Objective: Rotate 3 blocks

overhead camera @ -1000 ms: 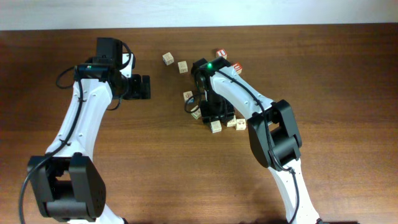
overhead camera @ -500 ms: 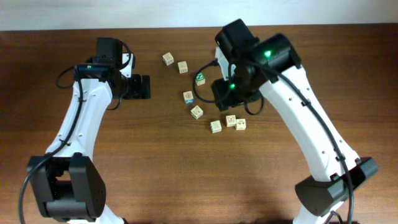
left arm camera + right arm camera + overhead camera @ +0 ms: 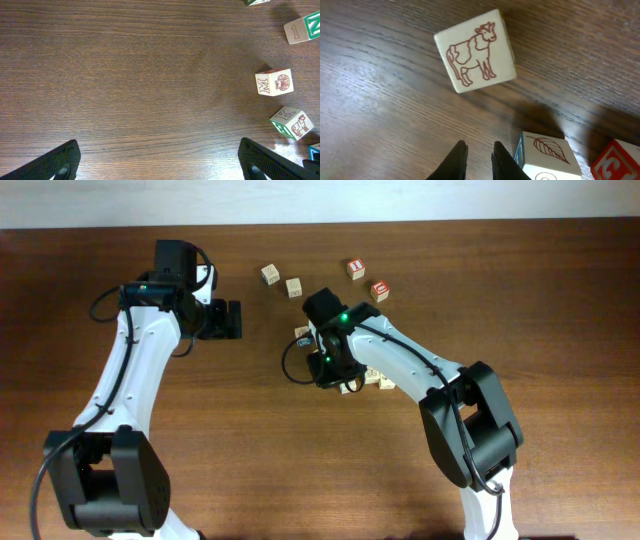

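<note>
The right gripper (image 3: 479, 150), jaws nearly closed and empty, is hovering just short of a small pale-wood cube (image 3: 475, 50) bearing a red-brown cow near the middle of the dark wooden tabletop (image 3: 560, 380), seemingly preparing to turn it, while the left gripper (image 3: 159, 155) is waiting wide open, well apart.

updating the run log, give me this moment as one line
left end effector: open, over table | right end effector: nearly shut, empty | cow block: ahead of it, apart

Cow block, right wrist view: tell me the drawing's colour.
The cow block has a red-brown drawing; clearest in right wrist view.
</note>
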Robot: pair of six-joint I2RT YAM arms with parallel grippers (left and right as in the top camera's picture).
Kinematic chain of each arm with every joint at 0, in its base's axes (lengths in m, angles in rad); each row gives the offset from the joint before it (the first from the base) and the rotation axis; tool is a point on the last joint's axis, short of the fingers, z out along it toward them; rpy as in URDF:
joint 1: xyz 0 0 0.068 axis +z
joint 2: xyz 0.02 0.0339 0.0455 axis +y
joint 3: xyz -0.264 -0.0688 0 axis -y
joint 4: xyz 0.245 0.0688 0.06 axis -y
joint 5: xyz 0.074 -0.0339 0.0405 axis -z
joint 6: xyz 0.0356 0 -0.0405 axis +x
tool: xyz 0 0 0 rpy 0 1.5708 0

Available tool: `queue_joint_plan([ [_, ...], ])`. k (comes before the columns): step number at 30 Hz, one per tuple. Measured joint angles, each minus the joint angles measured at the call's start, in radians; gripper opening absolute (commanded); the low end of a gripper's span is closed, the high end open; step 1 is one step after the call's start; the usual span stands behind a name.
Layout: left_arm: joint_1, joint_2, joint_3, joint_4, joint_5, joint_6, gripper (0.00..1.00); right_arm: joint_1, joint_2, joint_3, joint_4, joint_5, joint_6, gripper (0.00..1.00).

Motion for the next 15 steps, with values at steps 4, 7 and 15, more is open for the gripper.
queue_joint_plan([
  [4,0.000,0.000,0.000,0.000,0.000,0.000,0.99,0.000,0.012,0.000,-0.003,0.018,0.033,0.19],
  [7,0.000,0.000,0.000,0.000,0.000,0.000,0.99,0.000,0.014,0.000,-0.011,0.026,0.037,0.19],
  [15,0.000,0.000,0.000,0.000,0.000,0.000,0.99,-0.034,0.015,0.000,-0.018,0.026,0.058,0.19],
])
